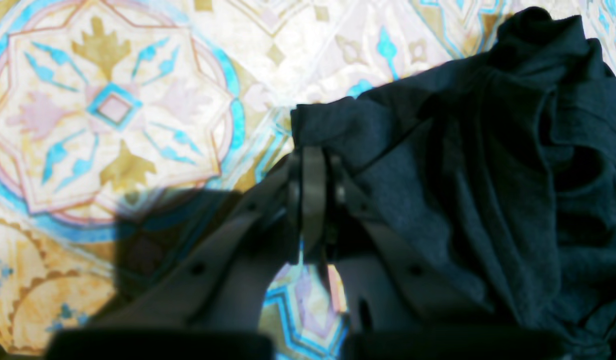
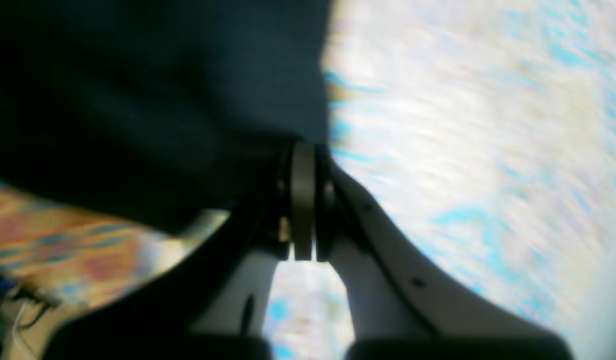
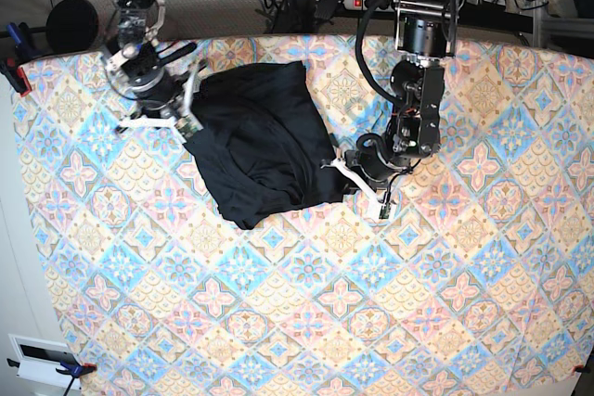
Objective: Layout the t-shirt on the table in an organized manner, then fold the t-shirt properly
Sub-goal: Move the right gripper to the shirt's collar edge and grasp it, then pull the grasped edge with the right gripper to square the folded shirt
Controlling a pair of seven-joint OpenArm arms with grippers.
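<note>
Black t-shirt (image 3: 258, 141), long axis up-down the table (image 3: 445, 303), both hands clamped on its edges.

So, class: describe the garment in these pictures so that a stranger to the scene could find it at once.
Start from the large table, covered in pastel diamond tiles of blue, pink and orange. Near its far edge, between the two robot arms, lies the t-shirt, rumpled and partly bunched. It is plain black, the only dark, unpatterned thing on the cloth.

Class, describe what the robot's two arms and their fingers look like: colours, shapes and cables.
Both arms are black and jointed, with black cables looping alongside. The left gripper and right gripper have black, straight, tapering fingers ending in dark flat pads, with small round holes.
</note>
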